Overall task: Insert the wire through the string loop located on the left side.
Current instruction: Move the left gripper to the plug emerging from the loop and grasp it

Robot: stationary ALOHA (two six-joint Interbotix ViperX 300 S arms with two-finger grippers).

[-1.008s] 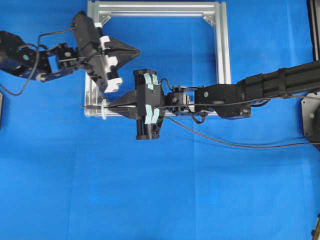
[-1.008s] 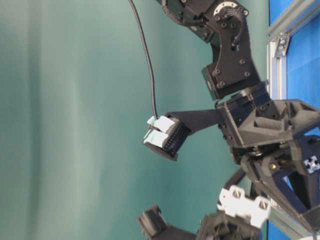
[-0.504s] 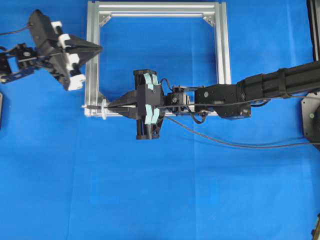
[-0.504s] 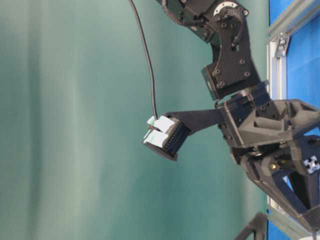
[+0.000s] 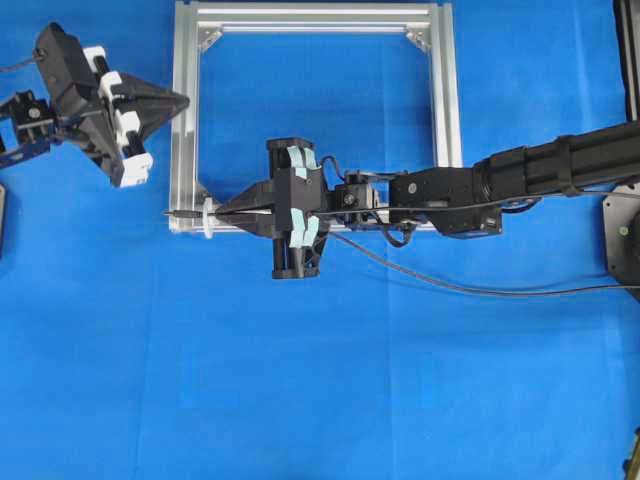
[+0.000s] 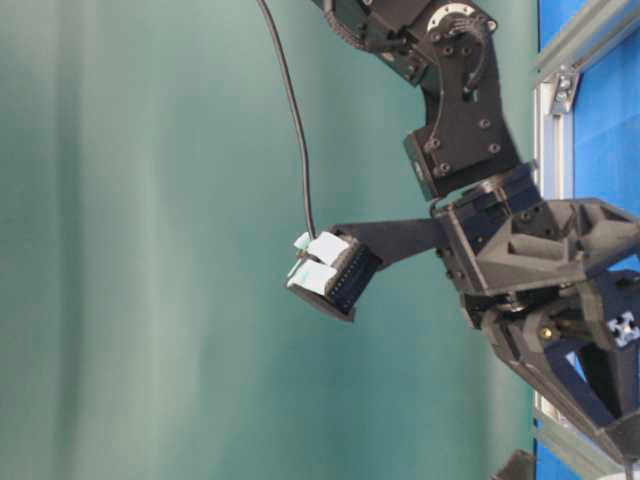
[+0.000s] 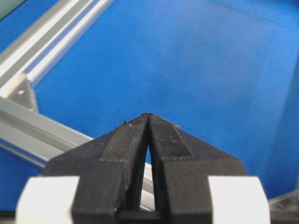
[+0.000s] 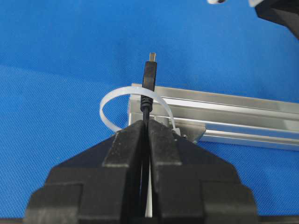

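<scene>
The thin black wire is clamped in my shut right gripper at the silver frame's front left corner. It passes through the white string loop, and its plug tip sticks out just left of the loop. In the right wrist view the plug stands beyond the fingertips, with the string loop arching around the wire just ahead of my right gripper. My left gripper is shut on nothing, up by the frame's left bar and well away from the loop. In its own view the left gripper hangs over blue cloth.
The square aluminium frame lies on the blue cloth; its bars run under the left gripper. The rest of the wire trails right across the cloth below the right arm. The blue cloth stretches bare in front of the frame.
My left gripper has pulled back from beside the loop, to the left as far as the frame's left bar. The right gripper and the wire have not moved.
</scene>
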